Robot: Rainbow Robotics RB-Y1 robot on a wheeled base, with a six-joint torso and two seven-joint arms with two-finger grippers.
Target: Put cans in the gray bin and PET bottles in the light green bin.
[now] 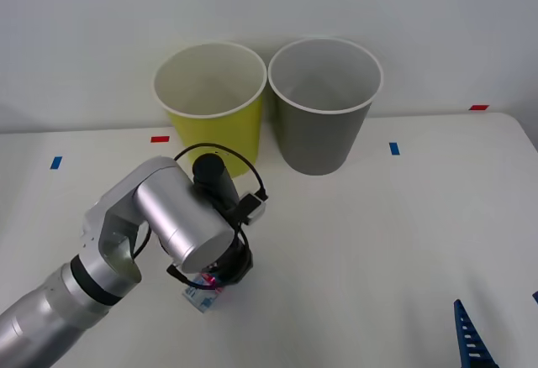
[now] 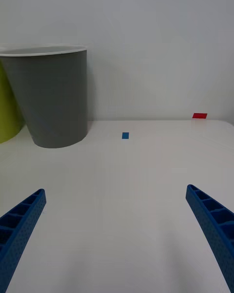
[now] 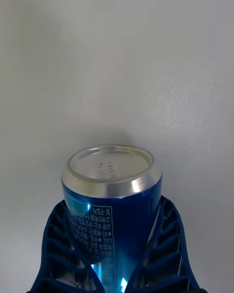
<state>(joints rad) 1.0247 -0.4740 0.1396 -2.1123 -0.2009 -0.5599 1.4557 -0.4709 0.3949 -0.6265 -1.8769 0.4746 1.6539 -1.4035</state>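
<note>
We see the can (image 3: 111, 195) pinched between our left hand (image 3: 117, 254) fingers, low over the surface (image 1: 378, 242). Our right hand (image 2: 117, 234) rests spread near the surface's edge.

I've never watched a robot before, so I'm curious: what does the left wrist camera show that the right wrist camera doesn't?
Left wrist camera alone: a blue can, its silver end facing the camera, pinched between the left tool's two blue ribbed fingers.

Right wrist camera alone: the gray bin, an edge of the green bin, blue and red tape marks, and the right tool open, holding nothing.

Both: the white table.
</note>
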